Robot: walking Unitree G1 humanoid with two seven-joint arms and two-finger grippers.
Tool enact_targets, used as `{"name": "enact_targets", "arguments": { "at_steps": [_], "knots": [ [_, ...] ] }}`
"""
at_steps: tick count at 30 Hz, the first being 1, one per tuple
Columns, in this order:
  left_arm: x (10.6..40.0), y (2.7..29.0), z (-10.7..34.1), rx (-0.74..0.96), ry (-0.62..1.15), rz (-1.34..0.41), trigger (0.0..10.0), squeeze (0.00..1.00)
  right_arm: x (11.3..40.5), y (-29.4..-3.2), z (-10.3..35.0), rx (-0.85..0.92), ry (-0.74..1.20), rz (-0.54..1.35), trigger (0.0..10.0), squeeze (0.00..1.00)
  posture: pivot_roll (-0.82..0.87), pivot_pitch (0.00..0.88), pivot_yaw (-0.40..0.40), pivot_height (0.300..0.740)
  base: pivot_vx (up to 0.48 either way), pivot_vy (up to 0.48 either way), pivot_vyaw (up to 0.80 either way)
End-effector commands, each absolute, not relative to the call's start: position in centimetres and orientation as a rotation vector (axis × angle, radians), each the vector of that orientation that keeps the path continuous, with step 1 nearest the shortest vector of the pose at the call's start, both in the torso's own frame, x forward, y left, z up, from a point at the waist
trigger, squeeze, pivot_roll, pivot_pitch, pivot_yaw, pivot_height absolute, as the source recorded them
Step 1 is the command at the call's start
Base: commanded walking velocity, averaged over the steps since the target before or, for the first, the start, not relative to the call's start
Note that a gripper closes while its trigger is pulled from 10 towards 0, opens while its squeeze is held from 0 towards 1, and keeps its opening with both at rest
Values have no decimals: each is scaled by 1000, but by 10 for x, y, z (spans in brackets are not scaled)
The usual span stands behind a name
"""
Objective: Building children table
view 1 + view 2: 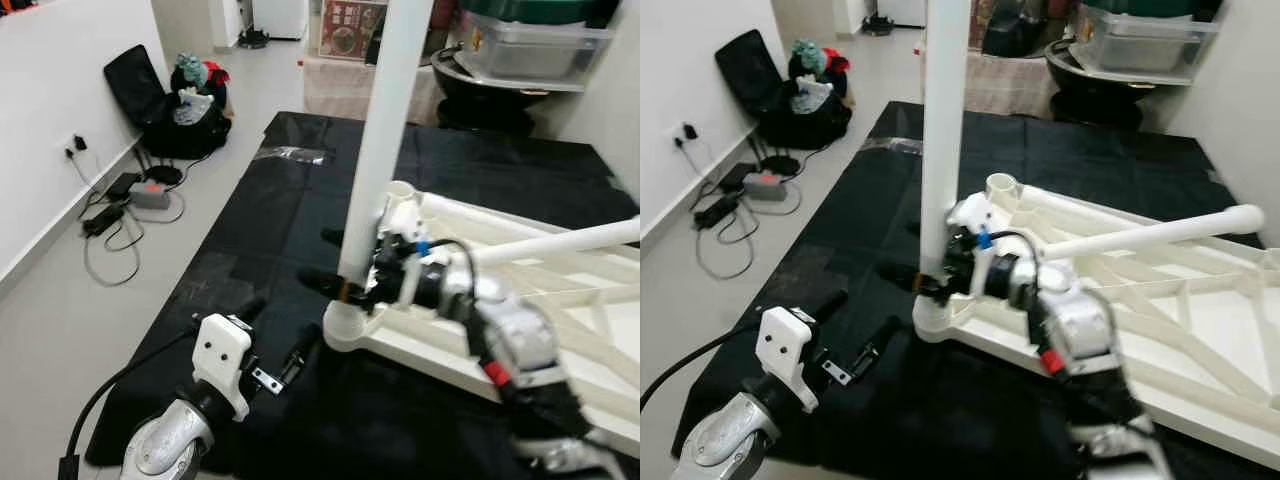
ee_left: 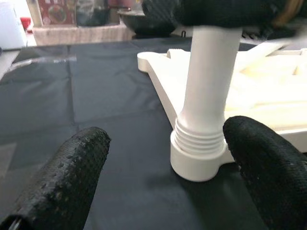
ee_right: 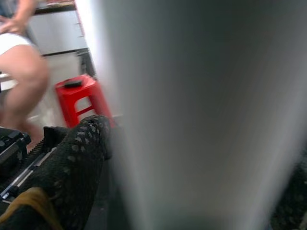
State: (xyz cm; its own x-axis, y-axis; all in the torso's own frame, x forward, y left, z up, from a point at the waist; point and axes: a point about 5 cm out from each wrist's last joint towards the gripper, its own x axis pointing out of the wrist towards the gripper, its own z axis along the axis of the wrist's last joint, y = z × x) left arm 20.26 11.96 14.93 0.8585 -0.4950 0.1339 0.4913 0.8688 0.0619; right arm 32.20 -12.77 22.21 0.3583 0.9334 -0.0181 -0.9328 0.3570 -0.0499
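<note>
A white plastic table top (image 1: pixel 1200 300) is lying upside down on a table covered in black. A white table leg (image 1: pixel 385 150) is being held upright in the corner socket (image 1: pixel 345 325) nearest the robot, its threaded base (image 2: pixel 199 136) sitting just above the socket collar. The right gripper (image 1: pixel 335 265) is clamped around the leg low down, just above the socket, one black finger (image 3: pixel 76 158) pressed against the tube on each side. A second white leg (image 1: pixel 1150 232) is lying across the underside of the table top, towards the robot's right.

The left gripper (image 1: pixel 280 335) is being held low over the black-covered table, just to the left of the socket corner and not touching it. Its fingers (image 2: pixel 72 177) are spread wide, with the leg's base and socket seen between them in the left wrist view but further out than the tips.

By the wall on the left, a power strip and cables (image 1: pixel 125 200) are lying on the floor, and an open black suitcase (image 1: pixel 150 95) is filled with clothes and other things. A red stool (image 3: pixel 79 100) and a person's leg (image 3: pixel 21 81) are appearing blurred in the right wrist view.
</note>
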Motion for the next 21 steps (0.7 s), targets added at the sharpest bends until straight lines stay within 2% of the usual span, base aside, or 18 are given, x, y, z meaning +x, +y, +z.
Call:
{"name": "enact_targets", "arguments": {
  "at_steps": [1, 2, 3, 8, 12, 13, 16, 17, 21],
  "knots": [
    [199, 118, 150, 33, -132, -531, 10000, 0, 323, -130, 221, -37, -13, 1249, 10000, 1000, 58, 183, -58, 740, 0, 0, 0],
    [196, 118, 151, 32, -132, -533, 10000, 0, 323, -130, 225, -51, -17, 1293, 10000, 725, 69, 206, -55, 740, 0, 0, 0],
    [194, 117, 153, 31, -131, -535, 10000, 0, 325, -130, 228, -54, -16, 1324, 10000, 0, 75, 216, -53, 740, 0, 0, 0],
    [184, 115, 161, 23, -125, -549, 10000, 0, 333, -131, 249, -56, -26, 1522, 10000, 0, 117, 280, -43, 740, 0, 0, 0],
    [179, 116, 165, 22, -121, -554, 10000, 0, 341, -131, 262, -59, -54, 1578, 10000, 0, 130, 299, -37, 740, 0, 0, 0],
    [177, 116, 167, 21, -117, -554, 10000, 0, 344, -131, 267, -69, -69, 1592, 4196, 0, 134, 307, -33, 740, 0, 0, 0],
    [176, 117, 167, 21, -113, -554, 10000, 0, 346, -131, 271, -77, -79, 1604, 4196, 0, 134, 308, -31, 740, 0, 0, 0],
    [175, 117, 168, 21, -109, -554, 10000, 0, 345, -133, 275, -75, -91, 1633, 0, 0, 135, 307, -31, 740, 0, 0, 0],
    [175, 119, 168, 22, -94, -552, 10000, 0, 342, -143, 287, -63, -126, 1680, 0, 0, 115, 288, -28, 740, 0, 0, 0]
  ]
}}
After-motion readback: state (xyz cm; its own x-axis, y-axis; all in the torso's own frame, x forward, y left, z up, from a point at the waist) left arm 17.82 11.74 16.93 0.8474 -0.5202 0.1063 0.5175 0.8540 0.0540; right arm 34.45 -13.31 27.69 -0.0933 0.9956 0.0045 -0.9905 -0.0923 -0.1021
